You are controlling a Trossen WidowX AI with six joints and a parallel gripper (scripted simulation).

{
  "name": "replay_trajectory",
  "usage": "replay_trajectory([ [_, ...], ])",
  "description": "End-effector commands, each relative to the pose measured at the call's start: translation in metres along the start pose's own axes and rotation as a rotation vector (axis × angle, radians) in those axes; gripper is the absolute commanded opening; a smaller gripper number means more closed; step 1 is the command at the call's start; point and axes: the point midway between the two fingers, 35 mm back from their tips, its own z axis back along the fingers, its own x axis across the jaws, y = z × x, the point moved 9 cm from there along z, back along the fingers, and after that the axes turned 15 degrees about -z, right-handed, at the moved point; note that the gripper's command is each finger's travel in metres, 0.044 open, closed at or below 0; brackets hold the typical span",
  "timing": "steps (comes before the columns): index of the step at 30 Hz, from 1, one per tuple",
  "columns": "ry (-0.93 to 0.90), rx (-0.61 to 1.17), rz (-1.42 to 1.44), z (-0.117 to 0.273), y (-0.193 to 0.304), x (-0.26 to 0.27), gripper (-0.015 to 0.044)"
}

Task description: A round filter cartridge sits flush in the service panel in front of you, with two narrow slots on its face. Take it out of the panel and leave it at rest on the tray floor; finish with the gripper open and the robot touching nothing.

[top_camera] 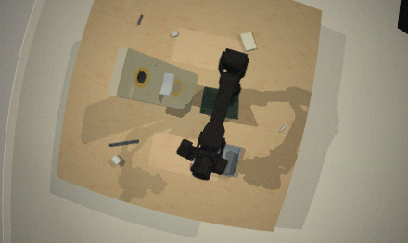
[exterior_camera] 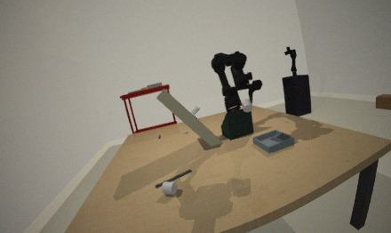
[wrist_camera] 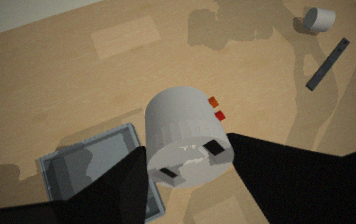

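Note:
The round filter cartridge (exterior_camera: 247, 106) (wrist_camera: 186, 127) is pale grey, with two dark slots on its face and small orange and red tabs at its side. My gripper (wrist_camera: 186, 147) is shut on it, one finger at each side, and holds it in the air. The arm's hand hides it in the top view. The grey-blue tray (top_camera: 239, 155) (exterior_camera: 282, 147) (wrist_camera: 86, 142) lies below, at lower left in the wrist view; the hand covers its left part in the top view. The sloping service panel (top_camera: 153, 93) (exterior_camera: 188, 118) has a dark round opening with a yellow ring.
A loose white cylinder (top_camera: 116, 159) (exterior_camera: 169, 188) (wrist_camera: 322, 20) and a dark bar (top_camera: 123, 143) (exterior_camera: 174, 179) (wrist_camera: 327, 64) lie on the table, away from the tray. A pale flap (top_camera: 167, 83) stands on the panel beside a second yellow ring. A cream block (top_camera: 248, 42) lies behind the arm.

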Motion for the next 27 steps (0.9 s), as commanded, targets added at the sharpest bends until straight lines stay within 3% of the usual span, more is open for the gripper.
replay_trajectory([
  [1, -0.049, 0.011, 0.086, -0.017, 0.017, 0.02, 0.0],
  [16, -0.209, 0.074, 0.365, -0.074, 0.093, 0.067, 0.0],
  [27, -0.215, 0.077, 0.377, -0.098, 0.107, 0.066, 0.0],
])
